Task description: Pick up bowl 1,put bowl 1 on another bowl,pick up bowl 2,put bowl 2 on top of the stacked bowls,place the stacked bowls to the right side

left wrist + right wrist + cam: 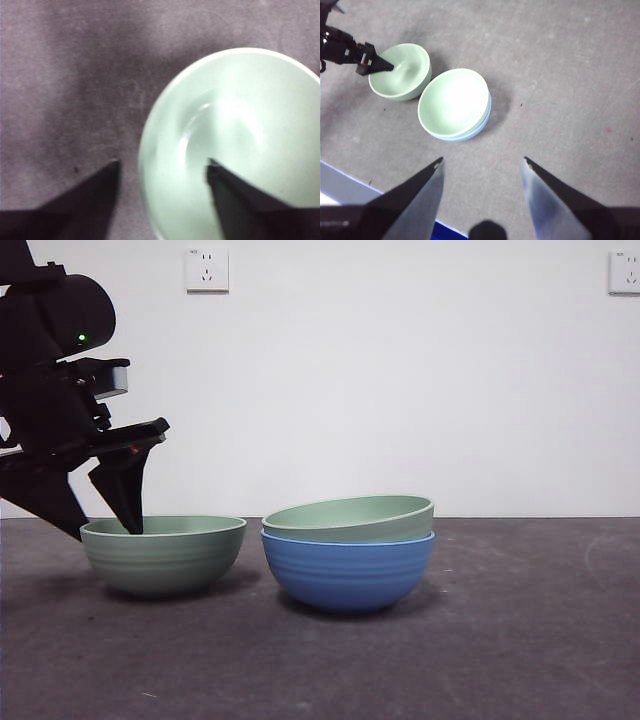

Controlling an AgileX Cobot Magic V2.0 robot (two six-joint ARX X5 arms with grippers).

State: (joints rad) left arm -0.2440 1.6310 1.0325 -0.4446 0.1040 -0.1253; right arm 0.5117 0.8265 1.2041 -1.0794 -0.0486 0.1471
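A lone pale green bowl (163, 555) stands on the left of the table. My left gripper (105, 525) is open and straddles its near rim, one jaw inside the bowl (235, 110) and one outside. Nothing is squeezed between the jaws. Right beside it stands the blue ribbed bowl (348, 575) with a second pale green bowl (350, 518) nested in it, slightly tilted. My right gripper (482, 160) hangs open well above the table, looking down on the nested green bowl (452, 102), the lone bowl (407, 75) and the left gripper (380, 65).
The dark grey table (520, 640) stretches to the right of the bowls. A white wall with two sockets (207, 270) stands behind. A blue and white edge (350, 187) shows in the right wrist view.
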